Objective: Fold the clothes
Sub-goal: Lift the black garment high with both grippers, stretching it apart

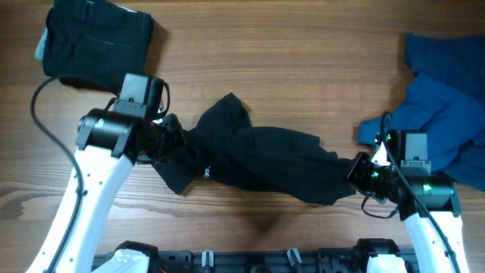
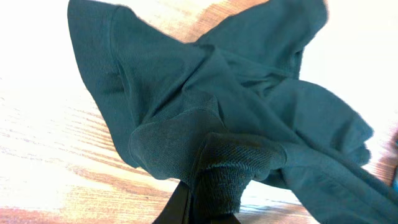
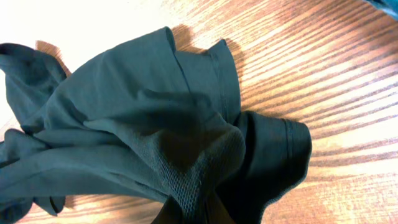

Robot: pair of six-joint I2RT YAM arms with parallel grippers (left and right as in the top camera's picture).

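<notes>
One black garment [image 1: 95,42] looked folded at the far left. The black shirt [image 1: 258,159] stretched bunched across the middle of the counter [image 1: 303,61]. The left gripper [image 1: 178,139] and right gripper [image 1: 353,168] clenched its ends. The shirt and the blue clothes [image 1: 447,114] at right were not yet folded.

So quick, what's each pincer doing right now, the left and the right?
Left pincer: closed, gripping one end of the black shirt.
Right pincer: closed, gripping the other end of it.
</notes>
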